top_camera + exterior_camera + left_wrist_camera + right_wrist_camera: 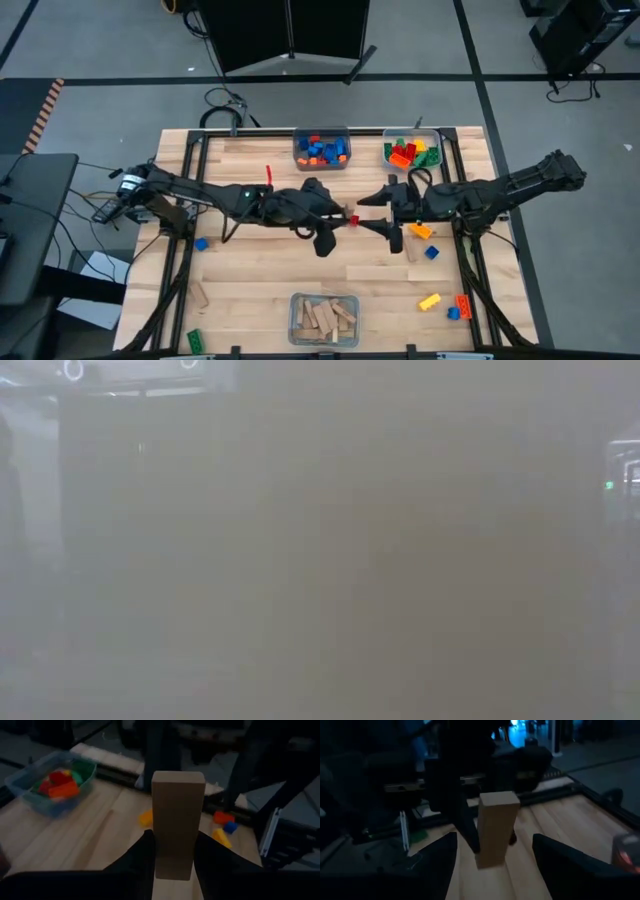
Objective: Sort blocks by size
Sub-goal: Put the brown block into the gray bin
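Observation:
My left gripper (343, 215) is over the middle of the table, shut on a plain tan wooden block (177, 815). My right gripper (380, 212) faces it from the table's right side. Its fingers (442, 855) stand wide open, with nothing between them. In the right wrist view the block (496, 827) shows just beyond the fingertips, in front of the left arm's dark fingers. The low view shows only a blurred grey surface. My left gripper pinches the wooden block between its two fingers (145, 852), on two opposite sides near one end (172, 865). The rest of the block sticks out past the fingertips. The block is lifted clear of the table.
At the far edge stand a bin of blue and orange bricks (321, 150) and a bin of green, red and yellow bricks (412, 152). A bin of wooden blocks (323, 318) stands at the near edge. Loose bricks (430, 300) lie at the right, and a blue one (201, 243) at the left.

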Motion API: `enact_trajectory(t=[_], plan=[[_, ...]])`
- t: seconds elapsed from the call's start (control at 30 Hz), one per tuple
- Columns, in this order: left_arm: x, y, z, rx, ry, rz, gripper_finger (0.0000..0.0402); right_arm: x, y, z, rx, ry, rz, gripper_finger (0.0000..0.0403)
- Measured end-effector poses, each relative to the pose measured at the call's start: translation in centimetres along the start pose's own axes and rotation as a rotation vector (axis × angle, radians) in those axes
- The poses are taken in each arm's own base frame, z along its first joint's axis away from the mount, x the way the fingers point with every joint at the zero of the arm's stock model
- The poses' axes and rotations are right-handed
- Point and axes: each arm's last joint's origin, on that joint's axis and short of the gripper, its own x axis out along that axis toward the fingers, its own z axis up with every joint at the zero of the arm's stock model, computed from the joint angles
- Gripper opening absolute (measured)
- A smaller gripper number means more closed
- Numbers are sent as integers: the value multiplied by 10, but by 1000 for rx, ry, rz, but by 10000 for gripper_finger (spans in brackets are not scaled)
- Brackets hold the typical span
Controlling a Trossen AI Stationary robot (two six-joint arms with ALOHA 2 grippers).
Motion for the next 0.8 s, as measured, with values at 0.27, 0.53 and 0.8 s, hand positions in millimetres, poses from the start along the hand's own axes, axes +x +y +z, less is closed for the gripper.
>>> enact_trajectory(t=[0.27,0.53,0.8], plan=[[11,-2,3,14,-59,-69,116,5,0,5,-22,-47,44,305],[25,-2,2,13,-93,-127,117,8,-1,4,-28,-44,53,249],[29,0,3,20,-109,-121,118,8,-2,5,-56,-52,57,121]])
